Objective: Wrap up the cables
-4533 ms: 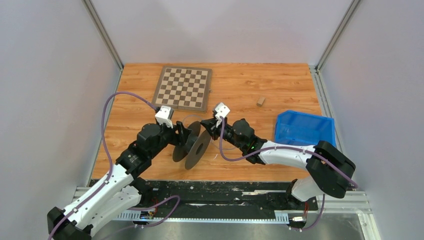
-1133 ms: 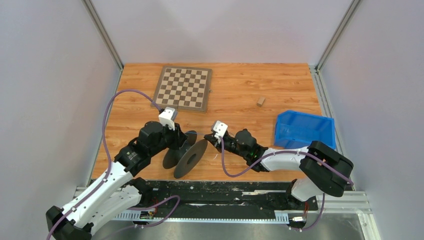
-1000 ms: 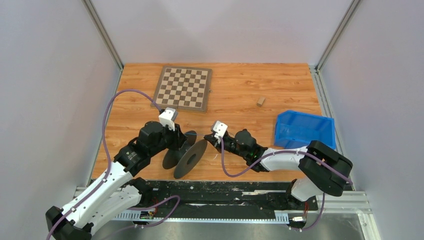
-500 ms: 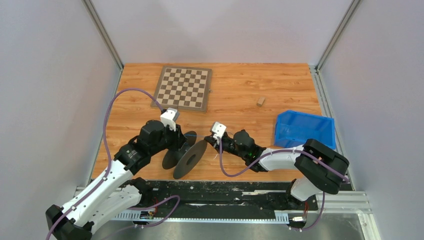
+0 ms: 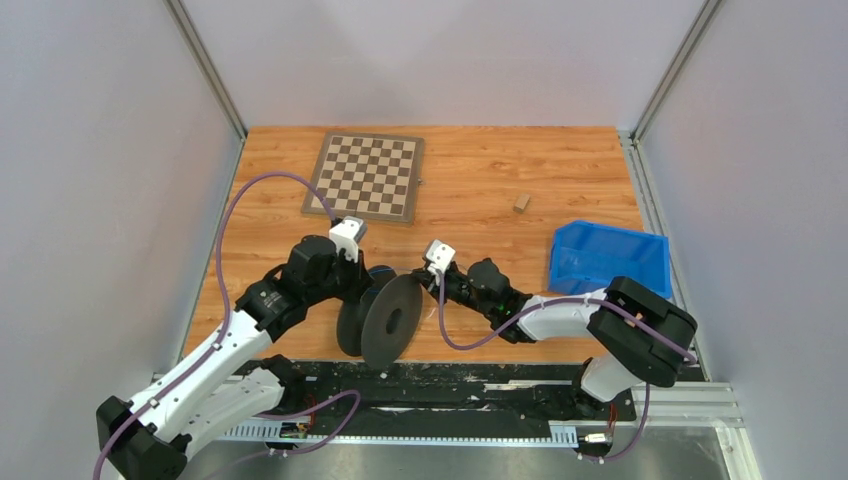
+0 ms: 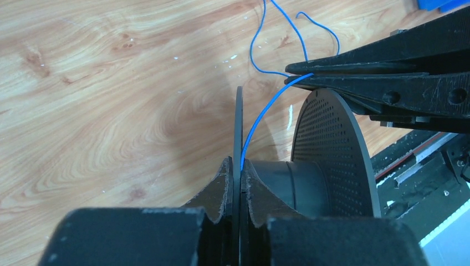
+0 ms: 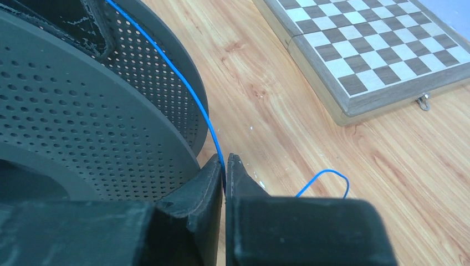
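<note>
Because the wire has to be fed onto a reel, the two arms meet low over the near middle of the wooden table (image 5: 480, 170). The left gripper (image 6: 239, 169) is clenched on the rim of one thin flange of a black perforated plastic spool (image 5: 385, 315), holding it up on edge, apparently to steady it and keep the hub reachable. The right gripper (image 7: 224, 166) is pinched closed on the thin blue cable (image 7: 188, 88) just beside the spool's other flange. From that pinch the cable arcs into the gap between the two flanges, probably so it can be guided onto the hub. Past the pinch, a slack loop lies on the wood.

From overhead the cable shows only faintly. Where it meets the hub is hidden behind the left fingers (image 6: 221, 183), and how much is already wound cannot be seen. Its loose end lies near the top of the left wrist view.

Farther back are a wooden chessboard (image 5: 366, 177), a small wooden block (image 5: 521, 202) and a blue plastic bin (image 5: 607, 258).
</note>
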